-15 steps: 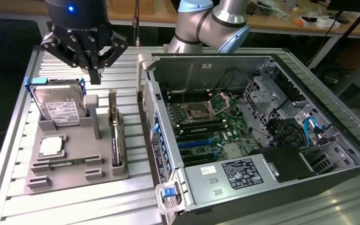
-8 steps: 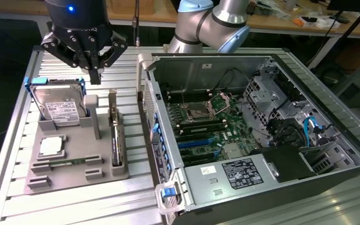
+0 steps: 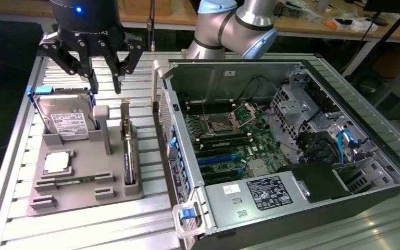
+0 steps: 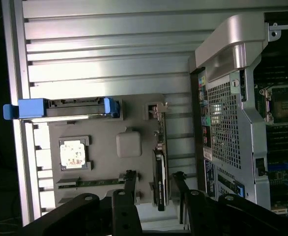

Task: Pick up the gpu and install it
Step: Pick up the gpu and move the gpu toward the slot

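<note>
The gpu (image 3: 128, 156) is a thin dark card standing on edge in a slot of the grey holder tray (image 3: 82, 195), at the tray's side nearest the computer case. In the wrist view the gpu (image 4: 159, 169) runs as a narrow dark strip between the two finger tips. My gripper (image 3: 106, 83) hangs above the card and well clear of it. Its black fingers (image 4: 130, 184) stand apart with nothing between them, so my gripper (image 4: 154, 175) is open.
The tray also holds a silver hard drive (image 3: 68, 122) in a blue bracket, a processor chip (image 3: 58, 162) and a green memory stick (image 3: 75, 180). The open computer case (image 3: 366, 156) lies at the exterior view's right, motherboard (image 3: 235, 140) and blue slots (image 3: 221, 156) exposed.
</note>
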